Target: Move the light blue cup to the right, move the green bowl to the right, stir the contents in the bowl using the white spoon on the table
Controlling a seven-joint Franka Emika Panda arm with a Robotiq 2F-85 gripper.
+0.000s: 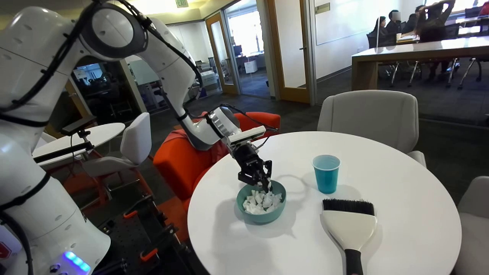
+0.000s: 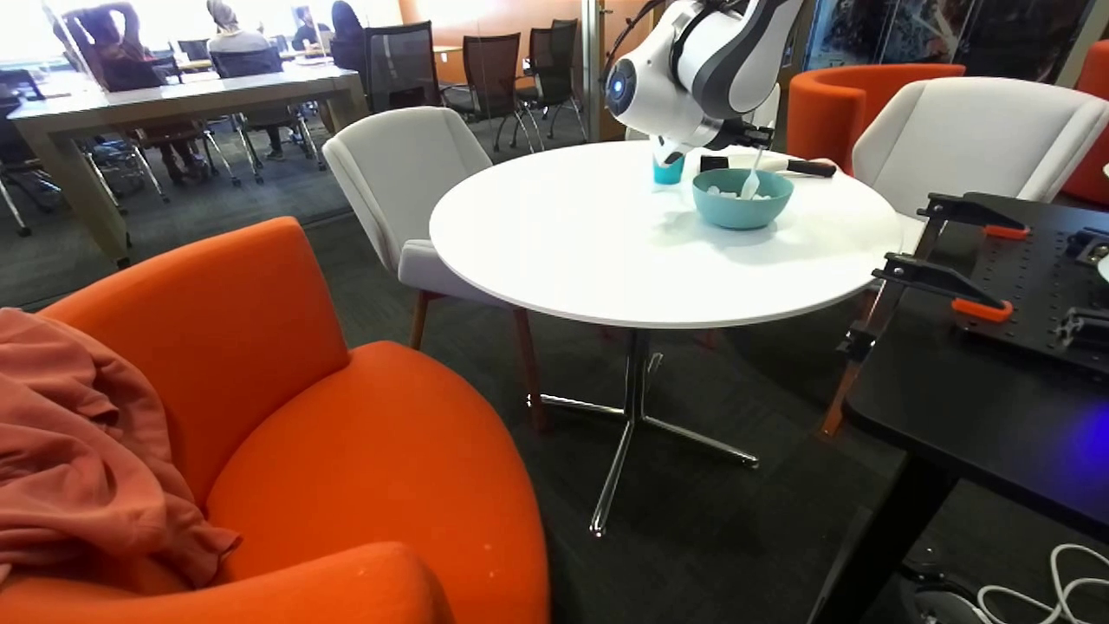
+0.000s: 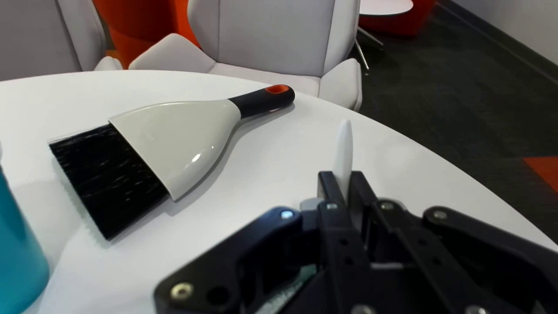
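The bowl [image 1: 262, 218] is green, the cup [image 1: 327, 175] turquoise.

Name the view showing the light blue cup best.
An exterior view: there the light blue cup stands whole and unobstructed. In an exterior view, the robot arm partly hides it; the wrist view shows only a slice, cut by the picture's left edge.

In an exterior view, the bowl [image 1: 261, 218] sits toward nine o'clock on the table [image 1: 412, 221], the contents [image 1: 258, 202] inside it. From the bowl, the cup [image 1: 327, 179] stands at two o'clock and the brush [image 1: 348, 227] lies between three and four, its handle [image 1: 353, 261] toward six. The spoon [image 2: 750, 183] reaches down into the bowl, though whether its tip touches the contents is hard to judge.
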